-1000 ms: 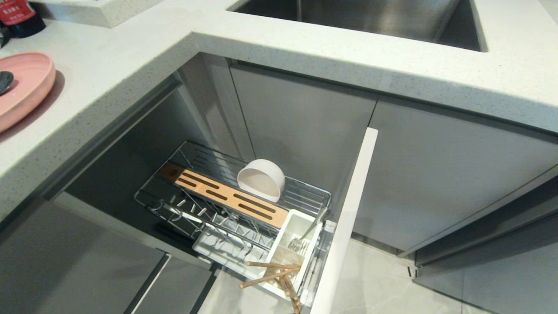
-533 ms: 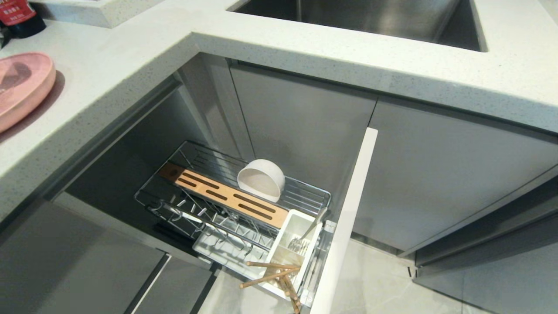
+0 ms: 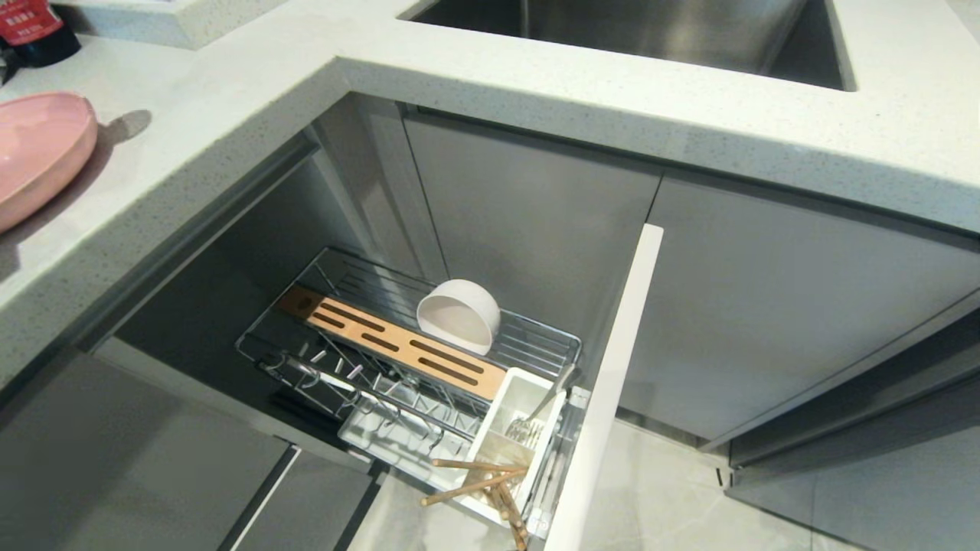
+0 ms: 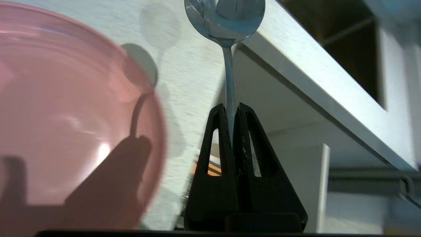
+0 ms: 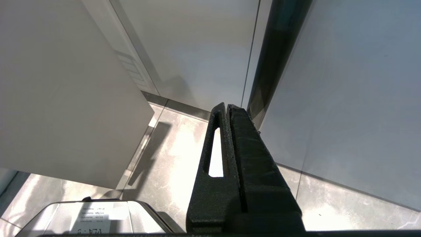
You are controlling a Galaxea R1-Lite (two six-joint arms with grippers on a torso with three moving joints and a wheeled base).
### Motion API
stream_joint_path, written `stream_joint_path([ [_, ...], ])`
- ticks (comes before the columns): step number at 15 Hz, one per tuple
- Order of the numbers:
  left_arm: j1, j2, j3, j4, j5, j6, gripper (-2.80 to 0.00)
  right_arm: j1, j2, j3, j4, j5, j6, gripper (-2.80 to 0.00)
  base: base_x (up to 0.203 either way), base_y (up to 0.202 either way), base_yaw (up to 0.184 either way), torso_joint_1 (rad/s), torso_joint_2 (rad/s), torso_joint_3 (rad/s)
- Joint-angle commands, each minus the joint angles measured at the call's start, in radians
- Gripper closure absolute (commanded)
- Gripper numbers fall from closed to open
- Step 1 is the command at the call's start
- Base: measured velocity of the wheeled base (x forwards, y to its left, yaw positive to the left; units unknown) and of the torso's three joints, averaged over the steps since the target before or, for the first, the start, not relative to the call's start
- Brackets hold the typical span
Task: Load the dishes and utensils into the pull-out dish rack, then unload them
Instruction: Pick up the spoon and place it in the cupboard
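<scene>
Right now neither arm is showing in the head view, so the wrist cameras are doing the work. Left gripper [image 4: 233,110] is clenching the spoon [image 4: 227,39] by its handle – the bowl end is running off the picture's edge, and the handle below the fingers is hidden. That view is also showing the pink plate [image 4: 65,115] just beside the gripper, blurred and cropped, sitting on the white counter [image 4: 194,82].

Head view is catching only a slice of one pink plate [image 3: 34,153] at 9 o'clock, cut off by the frame, with a small round shadow beside it on the counter [image 3: 230,99].

Dish rack [image 3: 536,340] is standing pulled out at about 6 o'clock, below the counter. Contents, counted:
- one white bowl [image 3: 459,317], tipped on its side on the wires, touching the slotted wooden strip [image 3: 398,348]
- chopsticks [image 3: 478,482] sticking out of the white caddy [image 3: 528,390] at 6 o'clock – several crossed sticks, exact count hard to make out
- some metal piece in the caddy, too small to identify

Right gripper [image 5: 228,107] is hanging near the floor [image 5: 171,154] beside grey cabinet panels – fingers pressed together, grasping nothing. A labelled grey object near it is cut off.
</scene>
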Motion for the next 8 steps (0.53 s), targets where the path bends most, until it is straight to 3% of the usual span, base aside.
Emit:
stream_joint_path([
  [1, -0.086, -0.017, 0.007, 0.02, -0.003, -0.003, 0.0, 0.0, 0.001, 0.0, 0.0, 0.001, 0.0, 0.0, 0.0, 0.0, 0.0, 0.0, 0.0, 0.0],
  [5, -0.362, -0.032, 0.014, 0.119, 0.024, -0.005, 0.0, 0.0, 0.001, 0.0, 0.0, 0.001, 0.0, 0.0, 0.0, 0.0, 0.0, 0.0, 0.0, 0.0],
  [8, -0.646, -0.034, 0.054, 0.154, 0.155, -0.033, 0.0, 0.0, 0.001, 0.0, 0.0, 0.001, 0.0, 0.0, 0.0, 0.0, 0.0, 0.0, 0.0, 0.0],
])
